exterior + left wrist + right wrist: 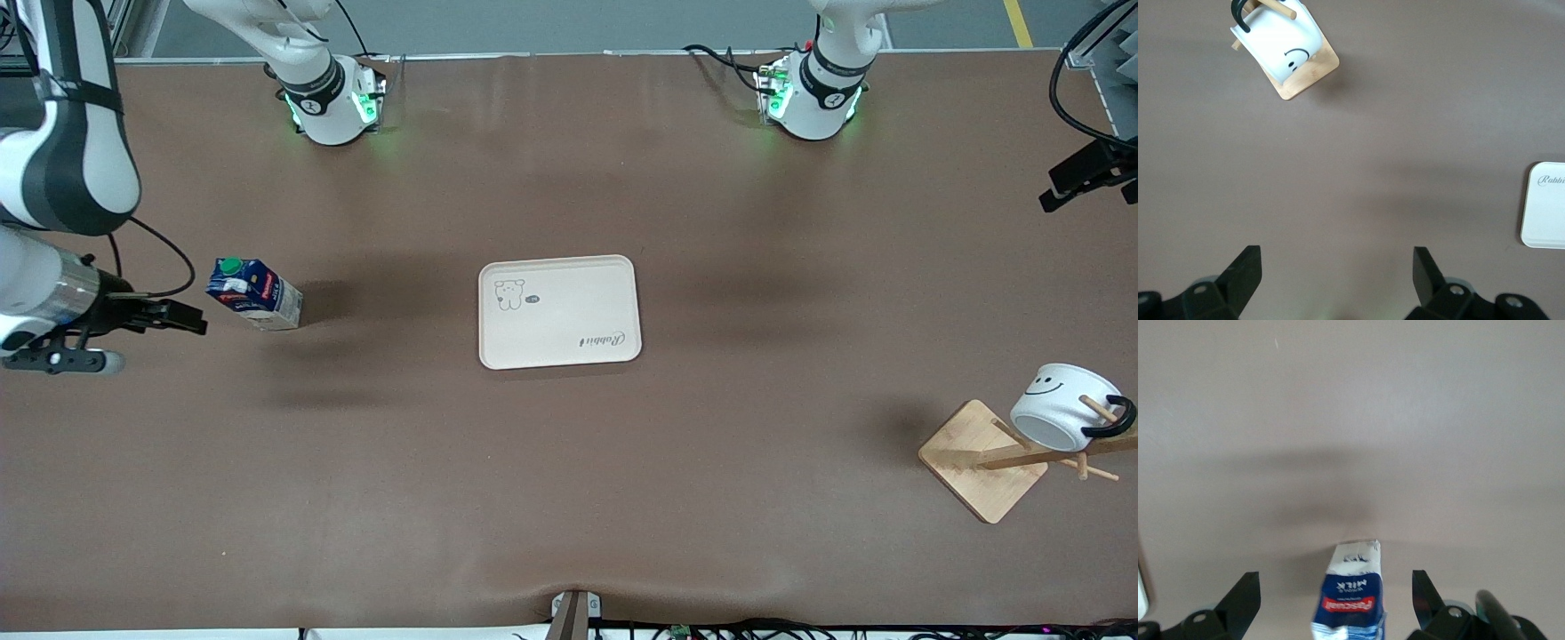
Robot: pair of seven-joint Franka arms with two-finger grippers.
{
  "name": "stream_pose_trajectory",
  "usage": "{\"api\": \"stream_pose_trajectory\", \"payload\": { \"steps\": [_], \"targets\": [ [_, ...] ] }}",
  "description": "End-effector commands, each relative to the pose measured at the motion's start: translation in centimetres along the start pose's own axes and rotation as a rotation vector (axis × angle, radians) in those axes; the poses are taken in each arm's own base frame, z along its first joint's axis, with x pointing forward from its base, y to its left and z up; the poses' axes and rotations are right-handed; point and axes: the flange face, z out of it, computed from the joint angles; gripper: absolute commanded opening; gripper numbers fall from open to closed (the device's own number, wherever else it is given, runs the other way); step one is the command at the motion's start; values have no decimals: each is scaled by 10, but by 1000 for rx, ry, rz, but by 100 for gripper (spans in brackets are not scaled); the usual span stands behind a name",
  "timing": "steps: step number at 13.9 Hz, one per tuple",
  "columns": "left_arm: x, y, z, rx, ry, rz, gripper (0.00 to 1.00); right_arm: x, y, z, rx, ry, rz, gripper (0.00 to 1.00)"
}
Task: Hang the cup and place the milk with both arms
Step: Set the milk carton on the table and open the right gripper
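Right end effector point(191, 318) open beside milk point(256, 292); tray point(560, 311) apart.

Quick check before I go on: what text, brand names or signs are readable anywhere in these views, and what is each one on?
"Rabbit", in script: on the tray; the left wrist view shows only "Rabbi" at its edge.
"Pascual", white on a red band: on the milk.
"MILK", next to that band on the same carton.
Smiley face, a drawn sign with no words: on the cup.
Small animal drawing with a dark mark beside it on the tray: too small to read.

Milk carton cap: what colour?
Green, on the dark blue milk carton; clearest in the front view.
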Motion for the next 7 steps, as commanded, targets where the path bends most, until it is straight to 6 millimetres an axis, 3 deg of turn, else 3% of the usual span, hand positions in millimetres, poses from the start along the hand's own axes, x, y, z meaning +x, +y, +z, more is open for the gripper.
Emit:
{"api": "stream_pose_trajectory", "payload": {
  "steps": [1, 2, 4, 7],
  "targets": [
    [-9, 15, -9, 27, 33, 3, 100, 12, -12, -67, -6, 33, -22, 100],
    [-10, 18, -11, 52, 33, 7, 100, 11, -14, -85, 0, 36, -24, 100],
    [-13, 39, -4, 62, 10, 15, 100, 0, -16, -101, 5, 7, -16, 100],
    [-21, 69, -3, 72, -5, 46, 100, -40, -25, -139, 7, -10, -29, 100]
  ]
}}
